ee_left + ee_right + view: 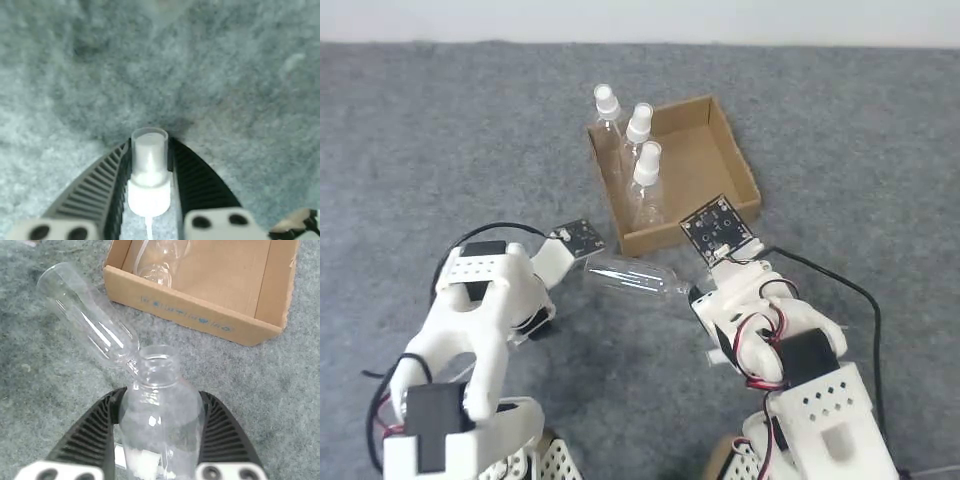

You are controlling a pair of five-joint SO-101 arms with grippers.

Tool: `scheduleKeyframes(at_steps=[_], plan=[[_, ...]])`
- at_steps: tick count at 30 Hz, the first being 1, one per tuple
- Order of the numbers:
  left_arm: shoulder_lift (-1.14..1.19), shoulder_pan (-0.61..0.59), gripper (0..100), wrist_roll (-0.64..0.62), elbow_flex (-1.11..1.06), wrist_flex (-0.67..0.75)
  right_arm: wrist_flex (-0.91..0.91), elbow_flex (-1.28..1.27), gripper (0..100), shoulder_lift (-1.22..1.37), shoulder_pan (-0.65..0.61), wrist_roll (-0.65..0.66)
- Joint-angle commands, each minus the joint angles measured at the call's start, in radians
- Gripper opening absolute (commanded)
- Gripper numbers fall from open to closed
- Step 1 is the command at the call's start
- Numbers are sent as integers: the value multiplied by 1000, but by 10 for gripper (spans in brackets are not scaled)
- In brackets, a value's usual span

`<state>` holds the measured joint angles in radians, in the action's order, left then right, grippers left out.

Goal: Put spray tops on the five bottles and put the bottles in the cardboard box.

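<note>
My left gripper is shut on a white spray top just above the grey carpet. My right gripper is shut on a clear, uncapped bottle whose open mouth faces the cardboard box. A second clear, uncapped bottle lies on its side on the carpet, its neck touching the held one's neck. In the high view this lying bottle rests between the two arms, just before the cardboard box. Three bottles with spray tops stand along the box's left side.
The right half of the box floor is bare. A black cable runs beside the right arm. Open grey carpet stretches to the left and right of the box.
</note>
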<state>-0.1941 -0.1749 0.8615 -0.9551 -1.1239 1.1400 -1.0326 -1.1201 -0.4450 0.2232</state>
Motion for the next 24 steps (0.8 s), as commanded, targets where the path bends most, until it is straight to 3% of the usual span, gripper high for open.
scheduleKeyframes(at_steps=[1, 24], plan=[[-6, 5, 17, -12, 5, 17, -10, 8, 66, -27, 4, 18], [-17, 2, 12, -15, 275, -333, -8, 8, 66, -27, 4, 18]])
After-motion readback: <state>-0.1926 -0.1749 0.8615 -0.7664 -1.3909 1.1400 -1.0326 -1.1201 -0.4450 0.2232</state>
